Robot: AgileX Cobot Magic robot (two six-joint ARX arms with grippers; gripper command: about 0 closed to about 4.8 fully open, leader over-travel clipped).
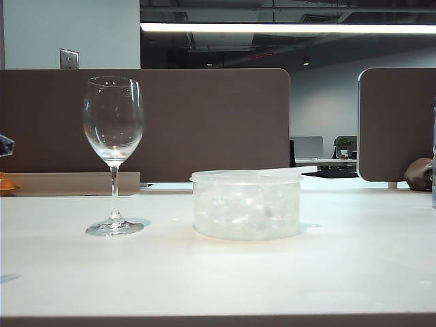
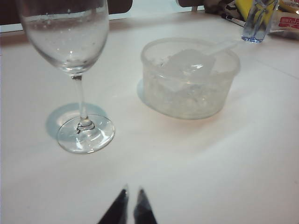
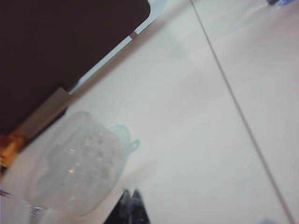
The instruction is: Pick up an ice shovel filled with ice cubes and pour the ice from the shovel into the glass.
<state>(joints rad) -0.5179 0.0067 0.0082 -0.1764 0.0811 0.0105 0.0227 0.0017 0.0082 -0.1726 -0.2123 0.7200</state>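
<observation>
The glass (image 1: 113, 129) stands upright on the white table, left of a squat translucent tub (image 1: 246, 204) that holds the ice cubes (image 1: 238, 210). The ice shovel (image 2: 192, 60) lies in the tub on the ice, and its thin handle (image 1: 300, 170) sticks out over the rim to the right. Only the tip of my left gripper shows in the exterior view, at the left edge. My left gripper (image 2: 132, 191) is shut and empty, hanging over bare table short of the glass (image 2: 70, 42) and the tub (image 2: 189, 79). My right gripper (image 3: 132, 192) is shut and empty beside the tub (image 3: 77, 163), its view rolled.
Brown partition panels (image 1: 204, 122) stand behind the table. A clear bluish bottle (image 2: 256, 21) and a yellow packet (image 2: 287, 16) sit at the far right corner. A seam (image 3: 233, 102) runs across the tabletop. An orange thing (image 1: 5, 182) lies at the left edge.
</observation>
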